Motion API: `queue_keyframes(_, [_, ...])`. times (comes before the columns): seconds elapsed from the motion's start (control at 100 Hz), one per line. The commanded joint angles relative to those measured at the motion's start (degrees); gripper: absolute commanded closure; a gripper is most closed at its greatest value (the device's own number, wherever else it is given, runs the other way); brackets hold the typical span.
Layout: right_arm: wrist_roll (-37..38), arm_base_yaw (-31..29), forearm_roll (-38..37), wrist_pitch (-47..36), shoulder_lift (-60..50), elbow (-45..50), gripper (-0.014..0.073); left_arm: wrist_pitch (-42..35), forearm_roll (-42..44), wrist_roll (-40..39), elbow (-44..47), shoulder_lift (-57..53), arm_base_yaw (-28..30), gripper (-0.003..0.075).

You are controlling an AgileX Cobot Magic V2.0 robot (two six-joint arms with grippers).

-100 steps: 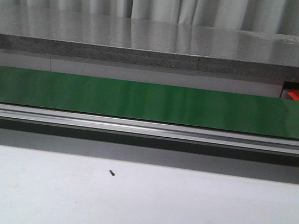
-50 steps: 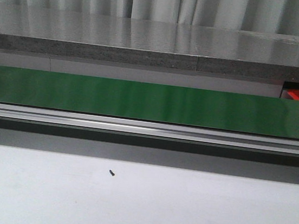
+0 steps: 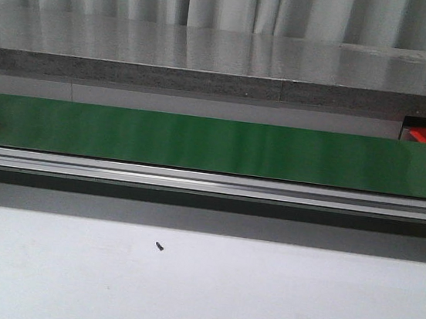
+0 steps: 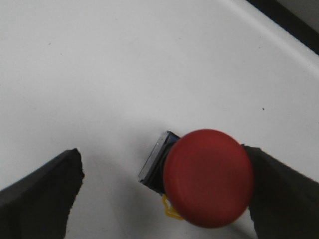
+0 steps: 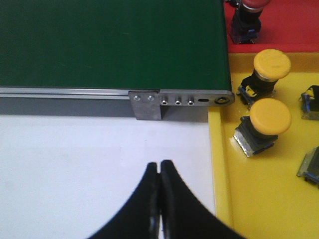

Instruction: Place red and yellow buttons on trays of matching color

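The left gripper (image 4: pixel 159 194) is wide open around a red button (image 4: pixel 207 177) on the white desk (image 4: pixel 124 64); the right gripper (image 5: pixel 159 172) is closed, empty, beside the yellow tray (image 5: pixel 222 164).

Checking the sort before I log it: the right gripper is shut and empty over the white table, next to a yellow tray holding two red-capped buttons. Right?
Not quite: the right wrist view shows the two buttons in the yellow tray are yellow-capped, not red. The right gripper is indeed shut and empty over the white table.
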Motion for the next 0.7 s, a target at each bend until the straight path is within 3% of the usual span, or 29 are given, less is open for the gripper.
queue_keyframes(0.0, [-0.49,-0.32,-0.37,-3.89,-0.06,-1.47,0.0661,-3.75,-0.78,0.13,-1.90,-3.35,0.11,0.0146])
queue_keyframes(0.07, [-0.49,-0.32,-0.37,-3.89,-0.06,-1.47,0.0661,-4.26,-0.78,0.13,-1.90,-3.35,0.11,0.0215])
queue_keyframes(0.22, [-0.49,-0.32,-0.37,-3.89,-0.06,-1.47,0.0661,-4.18,-0.78,0.13,-1.90,-3.35,0.11,0.0443])
queue_keyframes(0.29, [-0.49,-0.32,-0.37,-3.89,-0.06,-1.47,0.0661,-4.18,-0.78,0.13,-1.90,-3.35,0.11,0.0504])
queue_keyframes(0.69, [-0.49,-0.32,-0.37,-3.89,-0.06,-1.47,0.0661,-2.95,0.70,0.13,-1.90,-9.30,0.11,0.0511])
